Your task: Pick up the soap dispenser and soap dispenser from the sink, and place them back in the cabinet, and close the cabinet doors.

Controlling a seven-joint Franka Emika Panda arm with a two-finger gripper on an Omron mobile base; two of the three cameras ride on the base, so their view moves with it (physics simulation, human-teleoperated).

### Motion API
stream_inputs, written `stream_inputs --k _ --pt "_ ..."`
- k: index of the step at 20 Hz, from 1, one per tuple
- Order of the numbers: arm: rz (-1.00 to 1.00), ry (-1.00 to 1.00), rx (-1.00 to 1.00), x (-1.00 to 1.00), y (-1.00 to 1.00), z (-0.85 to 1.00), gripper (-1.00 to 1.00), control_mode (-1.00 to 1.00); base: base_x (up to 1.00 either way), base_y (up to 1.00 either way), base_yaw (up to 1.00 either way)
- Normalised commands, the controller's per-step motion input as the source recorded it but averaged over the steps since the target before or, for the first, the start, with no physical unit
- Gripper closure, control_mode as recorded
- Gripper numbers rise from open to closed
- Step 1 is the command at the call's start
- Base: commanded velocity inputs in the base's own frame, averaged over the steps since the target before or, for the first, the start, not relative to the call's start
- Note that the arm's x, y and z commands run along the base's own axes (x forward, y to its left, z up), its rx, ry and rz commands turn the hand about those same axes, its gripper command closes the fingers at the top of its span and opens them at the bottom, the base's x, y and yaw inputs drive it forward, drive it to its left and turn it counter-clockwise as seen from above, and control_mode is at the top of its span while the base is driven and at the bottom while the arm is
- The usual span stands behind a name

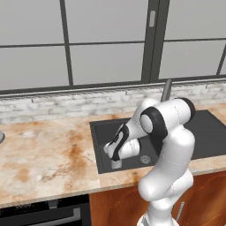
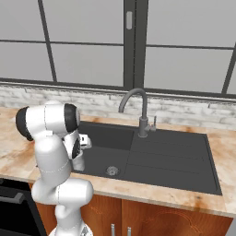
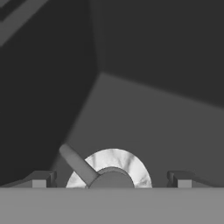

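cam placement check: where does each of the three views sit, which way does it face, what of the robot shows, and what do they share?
Left base view: behind the arm's left, looking forward and down at the sink; arm rises lower right.
Right base view: behind its right, same sink, faucet; arm lower left.
Hand view: on the hand, looking down into the basin at the marbled soap dispenser between the open gripper tips.
Shared: both base views show sink and arm.

Marbled soap dispenser (image 3: 114, 168) stands upright on dark sink (image 2: 152, 159) floor.
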Motion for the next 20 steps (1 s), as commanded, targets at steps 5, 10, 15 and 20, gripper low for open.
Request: stream_inputs --k 5,10,15,20 --pt "0.0 0.0 0.0 0.06 0.1 -0.09 1.0 -1.0 0.0 0.0 0.0" --pt "0.0 0.0 0.0 0.0 0.0 0.0 1.0 -1.0 0.0 0.0 0.0" --pt "0.0 0.0 0.0 0.0 0.0 0.1 1.0 -1.0 0.0 0.0 0.0" --pt "0.0 0.0 0.0 0.0 -0.04 0.69 1.0 -1.0 0.0 0.0 0.0"
